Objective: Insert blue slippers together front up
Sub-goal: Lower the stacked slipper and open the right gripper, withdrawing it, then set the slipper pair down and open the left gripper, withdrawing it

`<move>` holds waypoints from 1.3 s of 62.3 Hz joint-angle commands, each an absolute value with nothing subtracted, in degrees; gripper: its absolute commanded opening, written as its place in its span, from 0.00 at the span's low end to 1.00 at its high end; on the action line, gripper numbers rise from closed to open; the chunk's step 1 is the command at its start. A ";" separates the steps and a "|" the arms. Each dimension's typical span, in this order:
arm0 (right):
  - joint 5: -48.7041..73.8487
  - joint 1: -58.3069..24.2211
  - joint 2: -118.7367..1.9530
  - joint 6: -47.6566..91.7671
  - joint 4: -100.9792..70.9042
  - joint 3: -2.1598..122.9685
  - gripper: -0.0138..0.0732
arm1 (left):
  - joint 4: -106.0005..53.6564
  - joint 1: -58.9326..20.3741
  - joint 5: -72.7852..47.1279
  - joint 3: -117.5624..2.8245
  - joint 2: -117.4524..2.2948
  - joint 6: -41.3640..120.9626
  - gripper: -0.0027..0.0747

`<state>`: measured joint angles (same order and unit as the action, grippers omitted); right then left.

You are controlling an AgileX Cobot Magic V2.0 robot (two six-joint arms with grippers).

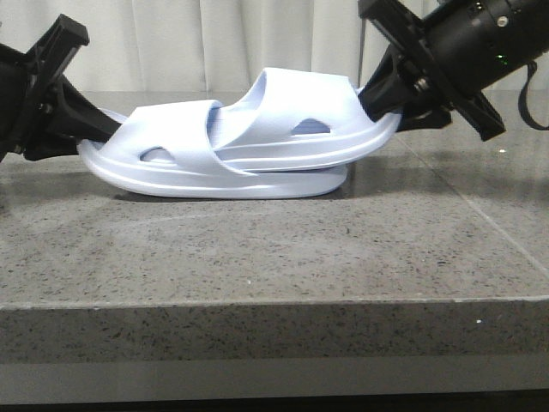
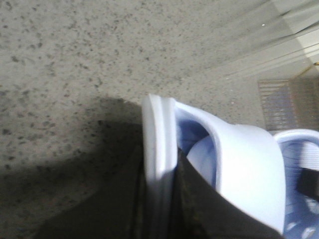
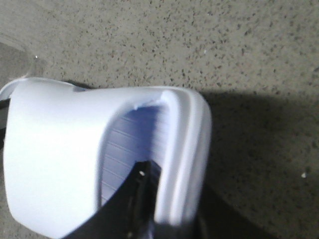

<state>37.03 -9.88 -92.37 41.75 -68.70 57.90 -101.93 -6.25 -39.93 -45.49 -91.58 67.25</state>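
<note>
Two blue slippers (image 1: 232, 150), two claws, left (image 1: 90, 129) and right (image 1: 377, 99)

Lab-like test bench: speckled stone table (image 1: 257, 257), pale curtain (image 1: 214, 43).

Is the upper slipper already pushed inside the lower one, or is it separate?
Inside: in the front view the upper slipper passes under the strap of the lower slipper. How deep cannot be told.
</note>
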 commanded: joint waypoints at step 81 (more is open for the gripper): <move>54.21 17.18 -78.14 43.46 -60.98 59.20 0.76 | -106.37 -13.55 -39.92 -48.84 -92.29 67.32 0.22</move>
<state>53.61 16.71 -80.26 42.82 -58.76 57.90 -103.13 -12.89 -37.00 -47.22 -93.71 67.25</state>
